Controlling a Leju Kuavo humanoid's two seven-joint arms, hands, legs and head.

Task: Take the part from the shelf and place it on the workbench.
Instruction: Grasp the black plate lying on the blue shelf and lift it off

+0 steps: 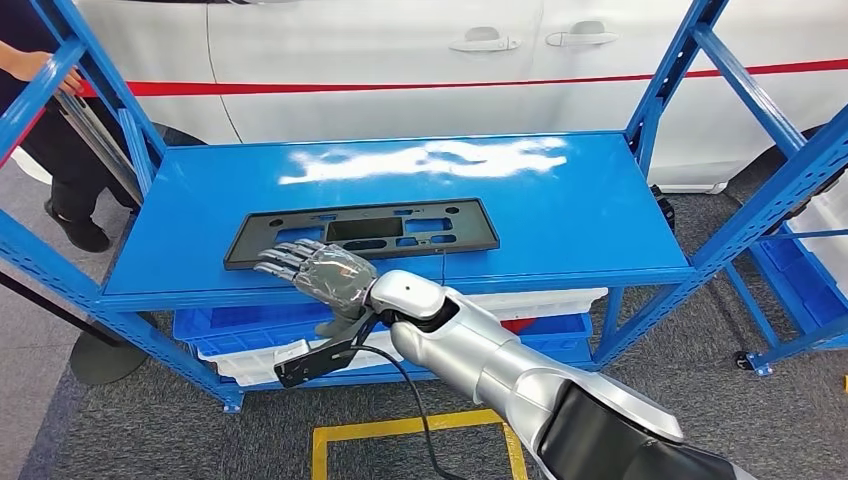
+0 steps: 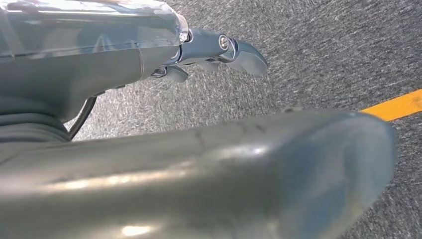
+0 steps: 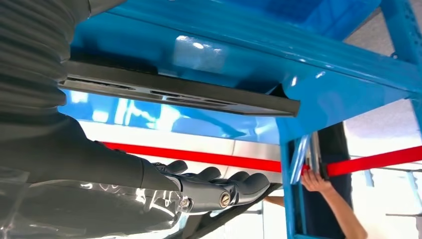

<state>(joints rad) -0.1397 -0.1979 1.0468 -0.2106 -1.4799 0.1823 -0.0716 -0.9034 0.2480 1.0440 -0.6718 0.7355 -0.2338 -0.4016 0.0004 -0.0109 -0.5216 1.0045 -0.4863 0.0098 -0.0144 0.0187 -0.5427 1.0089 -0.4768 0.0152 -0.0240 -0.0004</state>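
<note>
1. The silver right arm (image 1: 520, 385) reaches toward 10 o'clock.
2. The right hand (image 1: 318, 272) hovers palm down at the shelf's (image 1: 560, 215) front edge, fingers (image 1: 280, 258) extended, slightly apart, holding nothing.
3. The flat black part (image 1: 362, 232), with cut-outs, lies on the shelf at the fingertips.
4. Left hand (image 2: 149, 55): fingers extended.

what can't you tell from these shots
- Head view: the right hand covers the near edge of the black part, so contact is unclear.
- Left wrist view: the left hand's own thumb is blurred.
- Head view: the person is cut off by the frame edge.
</note>
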